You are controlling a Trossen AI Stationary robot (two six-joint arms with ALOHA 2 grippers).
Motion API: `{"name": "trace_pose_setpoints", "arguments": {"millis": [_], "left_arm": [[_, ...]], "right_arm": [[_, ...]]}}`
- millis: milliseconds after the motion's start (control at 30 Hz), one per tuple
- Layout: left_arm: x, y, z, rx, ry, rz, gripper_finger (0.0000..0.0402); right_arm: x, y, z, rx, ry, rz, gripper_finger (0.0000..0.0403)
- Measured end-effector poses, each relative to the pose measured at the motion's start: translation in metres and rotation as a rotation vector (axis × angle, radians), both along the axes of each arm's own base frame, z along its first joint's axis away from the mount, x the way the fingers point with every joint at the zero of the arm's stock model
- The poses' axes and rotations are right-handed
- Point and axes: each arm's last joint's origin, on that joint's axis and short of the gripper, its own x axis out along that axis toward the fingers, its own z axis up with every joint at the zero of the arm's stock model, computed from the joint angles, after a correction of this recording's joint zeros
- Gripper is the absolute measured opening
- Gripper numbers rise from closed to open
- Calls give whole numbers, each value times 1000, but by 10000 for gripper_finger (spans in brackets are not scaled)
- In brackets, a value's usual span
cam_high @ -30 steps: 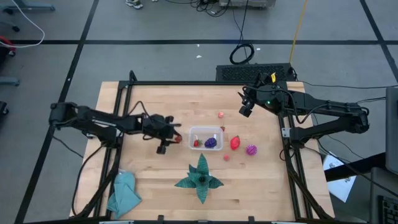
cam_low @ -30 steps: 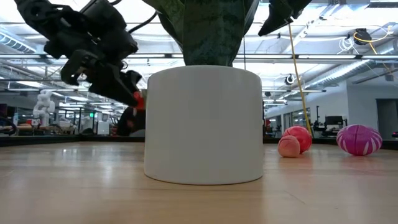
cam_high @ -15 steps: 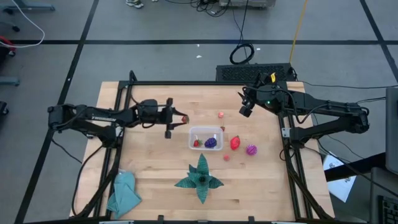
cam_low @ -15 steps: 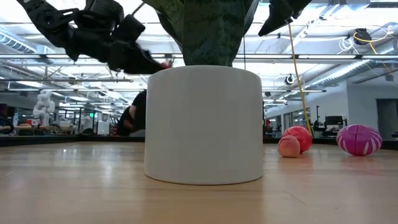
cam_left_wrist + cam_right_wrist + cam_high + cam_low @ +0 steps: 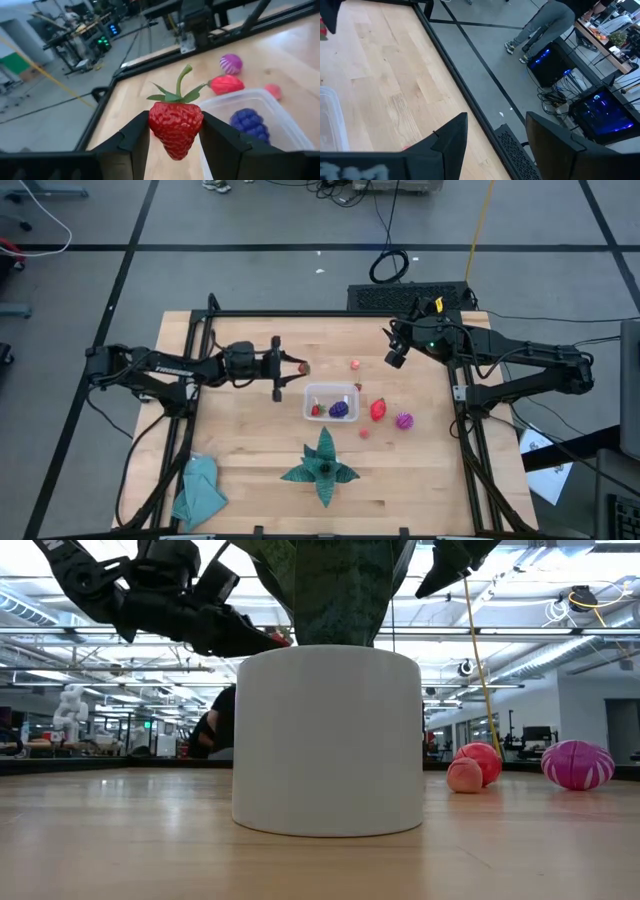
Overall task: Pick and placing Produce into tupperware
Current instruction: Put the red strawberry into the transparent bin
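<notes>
- Partly done: clear tupperware (image 5: 331, 401) at frame centre of the high view, already holding a purple grape cluster (image 5: 340, 409) and a small red fruit (image 5: 317, 410).
- Strawberry (image 5: 175, 125) in transit, pinched between the two dark fingers of the left gripper (image 5: 296, 368), above the table just up and left of the tupperware in the high view (not yet over the opening, judging from that view).
- Left outside on the wood: a tiny pink-red piece (image 5: 355, 364) above the tupperware, a small red piece at its upper right corner, a red fruit (image 5: 378, 409) and a striped magenta ball (image 5: 403, 420) to its right, a small pink piece (image 5: 364, 433) lower right of it.
- Roughly a third to half finished, as a judgement; the carried strawberry and five loose pieces remaining.
- Left arm stretched horizontally from the left edge toward centre, wrist level, fingers pointing right toward the tupperware.
- Right gripper (image 5: 394, 356) parked at upper right of the table, raised, jaws parted and holding nothing (own fingers seen apart in the right wrist view).
</notes>
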Motion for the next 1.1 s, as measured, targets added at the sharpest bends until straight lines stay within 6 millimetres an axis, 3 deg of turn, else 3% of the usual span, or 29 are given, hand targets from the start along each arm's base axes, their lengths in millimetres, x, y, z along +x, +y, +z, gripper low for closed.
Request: {"name": "trace_pose_setpoints", "arguments": {"millis": [600, 867, 1100], "left_arm": [[1, -5, 1, 5, -5, 61, 159], [2, -6, 1, -73, -6, 42, 159], [17, -5, 21, -119, 212, -25, 159]], "right_arm": [[0, 0, 0, 0, 0, 0, 192], [0, 0, 0, 0, 0, 0, 192], [0, 0, 0, 0, 0, 0, 192]]}}
